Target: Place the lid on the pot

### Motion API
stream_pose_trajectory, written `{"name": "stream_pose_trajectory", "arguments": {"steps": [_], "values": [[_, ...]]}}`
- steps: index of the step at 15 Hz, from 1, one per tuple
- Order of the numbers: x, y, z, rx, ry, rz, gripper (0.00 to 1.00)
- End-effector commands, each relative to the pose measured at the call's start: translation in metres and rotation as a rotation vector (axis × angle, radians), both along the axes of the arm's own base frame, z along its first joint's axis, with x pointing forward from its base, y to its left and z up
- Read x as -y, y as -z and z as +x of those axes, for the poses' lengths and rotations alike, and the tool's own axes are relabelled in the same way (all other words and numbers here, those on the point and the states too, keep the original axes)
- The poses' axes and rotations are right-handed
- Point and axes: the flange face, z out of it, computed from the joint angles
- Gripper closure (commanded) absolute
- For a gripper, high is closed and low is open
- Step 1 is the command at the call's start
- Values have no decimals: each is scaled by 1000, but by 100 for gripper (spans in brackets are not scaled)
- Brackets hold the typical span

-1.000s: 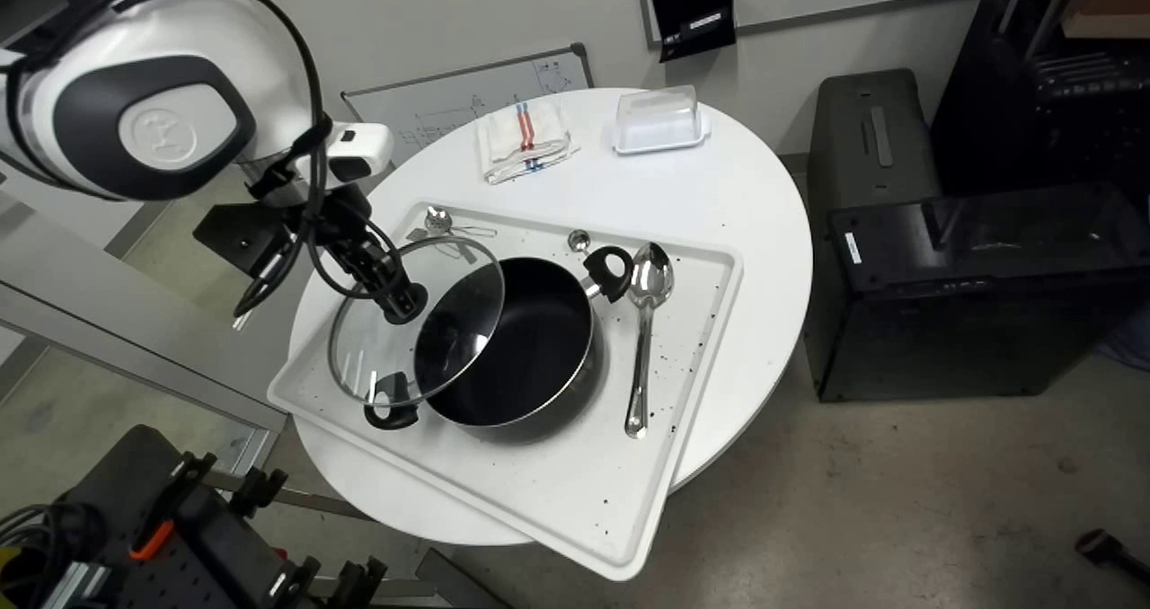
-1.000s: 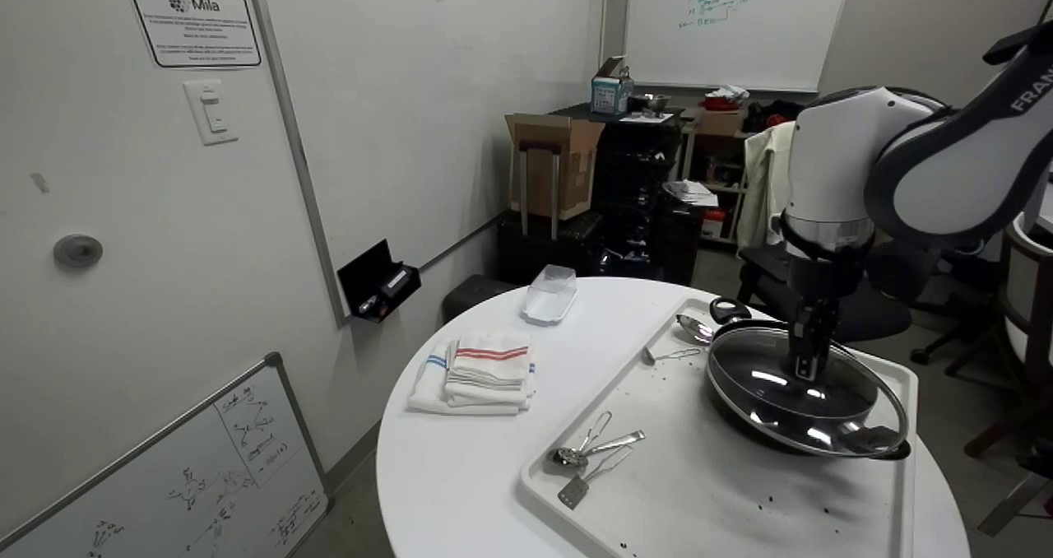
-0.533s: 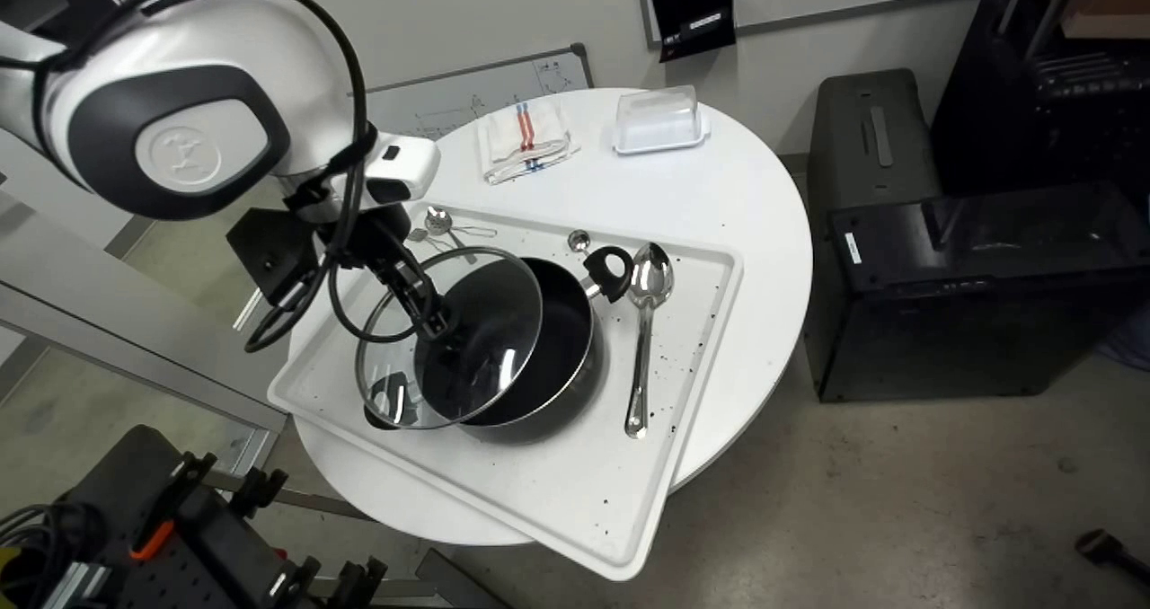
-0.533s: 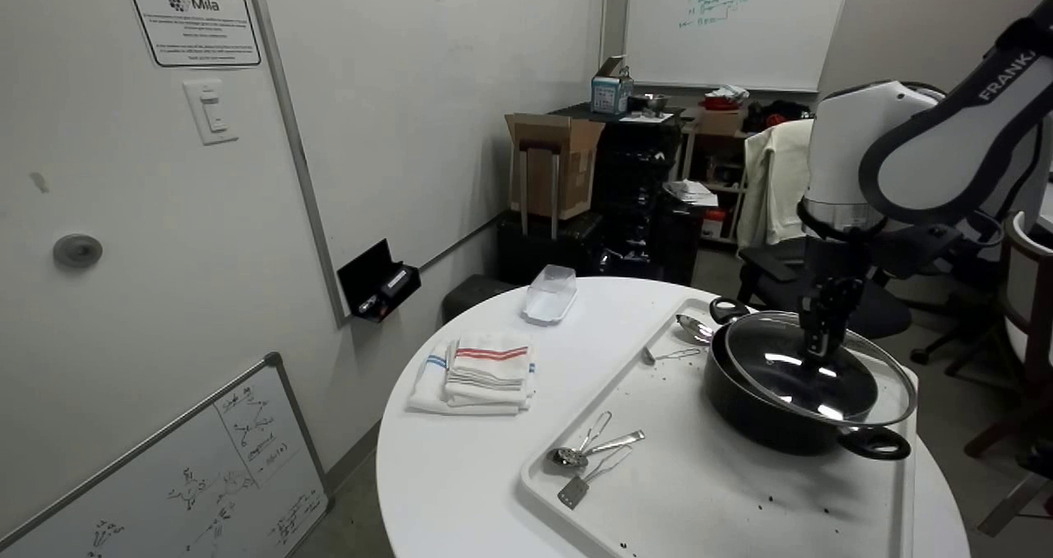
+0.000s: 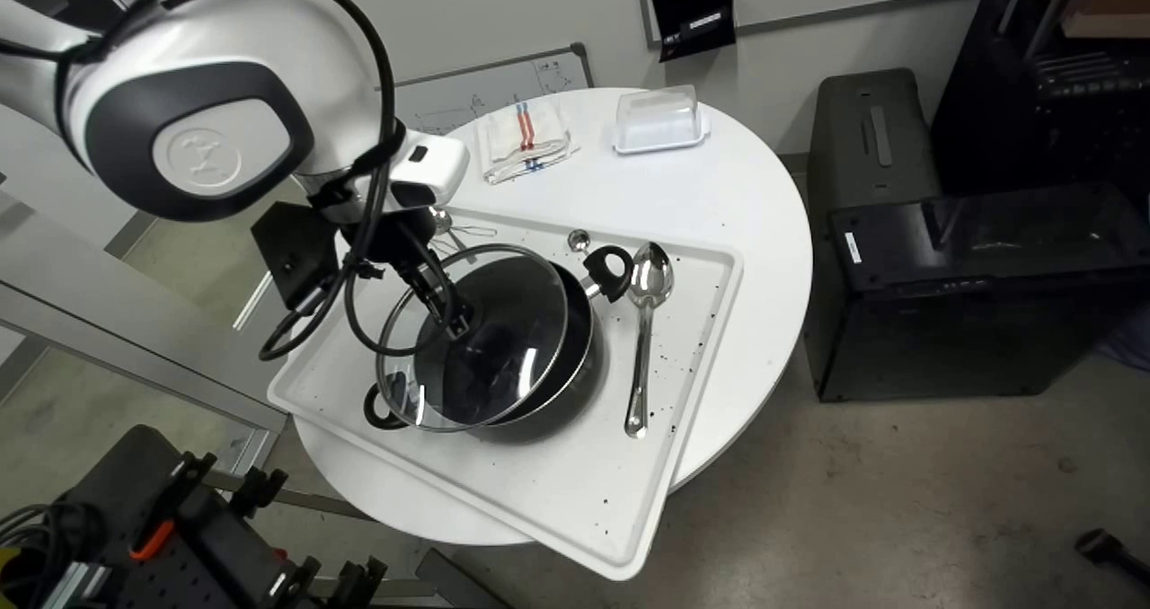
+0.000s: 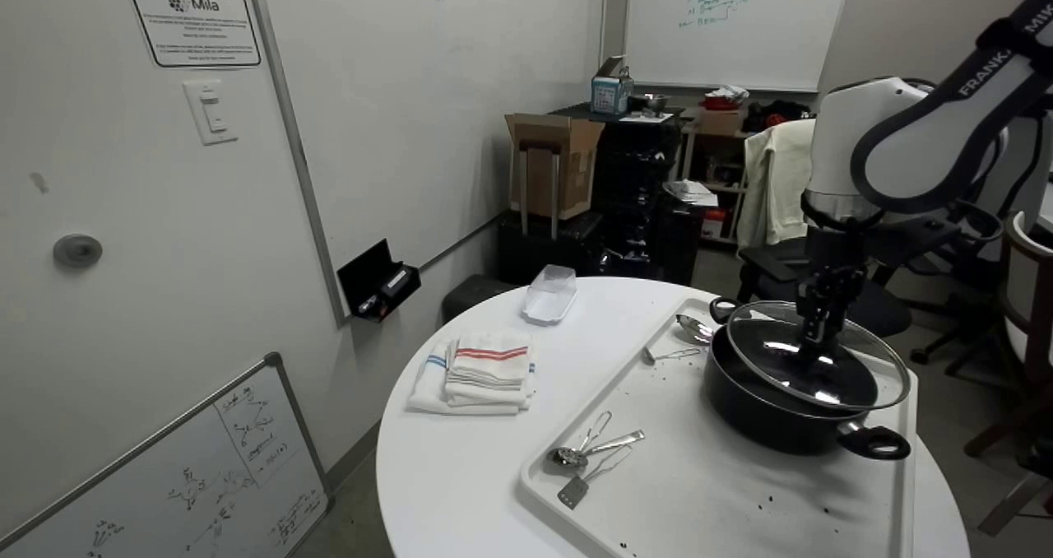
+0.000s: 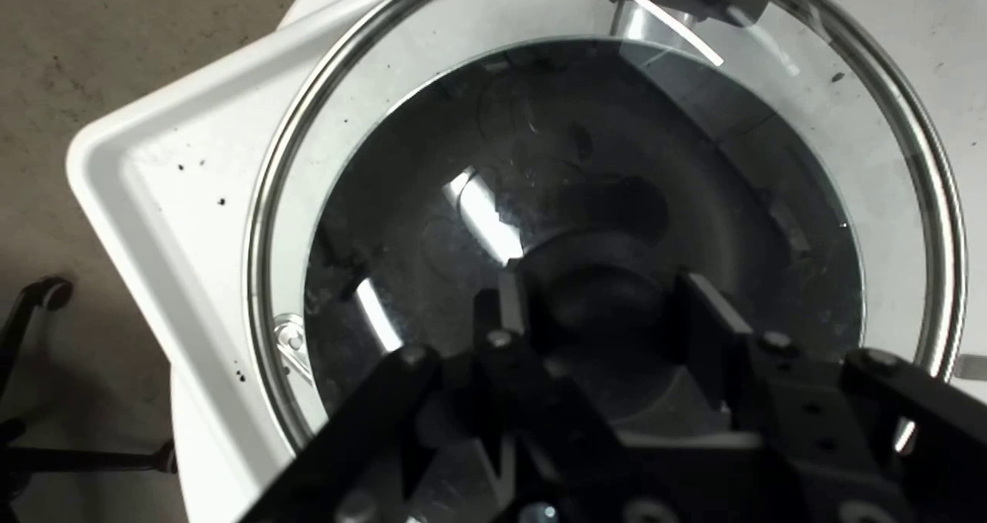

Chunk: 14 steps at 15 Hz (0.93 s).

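Jaws have the lid (image 5: 499,348) by its knob (image 7: 600,295), pot's (image 6: 765,426) just below and a bit outward

So the gripper (image 7: 605,299) looks clamped on the knob. It's dark between the jaws, so I can't make out the actual contact, but the lid hangs from them above the pot, so I'd call it a hold.

The lid spreads out all round the jaws and looks a bit tilted. It's round, no long axis, so I doubt it needs any twist.

The bit that matters imo: the pot is under the jaws but not dead centre. In both exterior views the lid overhangs on the arm's (image 5: 202,151) side and leaves a crescent of pot uncovered on the side away from it. From the wrist view the two rims look nearly centred, so I'd guess a small slide away from the arm, level out, then down. Can't tell if the lid's edge touches the pot anywhere.

Further out: one handle (image 6: 860,441) sits lower than the lid's edge, the other is across the pot, with a big spoon (image 5: 647,299) just beside it on the tray (image 5: 557,488). The tray's edge past the spoon is well apart from the jaws, so the slide should have room. I'd watch for the lid's low edge catching the pot rim.
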Motion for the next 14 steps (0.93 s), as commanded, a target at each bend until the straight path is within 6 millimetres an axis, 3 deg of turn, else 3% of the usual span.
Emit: {"name": "stream_pose_trajectory", "arguments": {"steps": [1,14], "values": [[4,1,14,-2,43,7,75],[12,16,31,13,84,-7,75]]}}
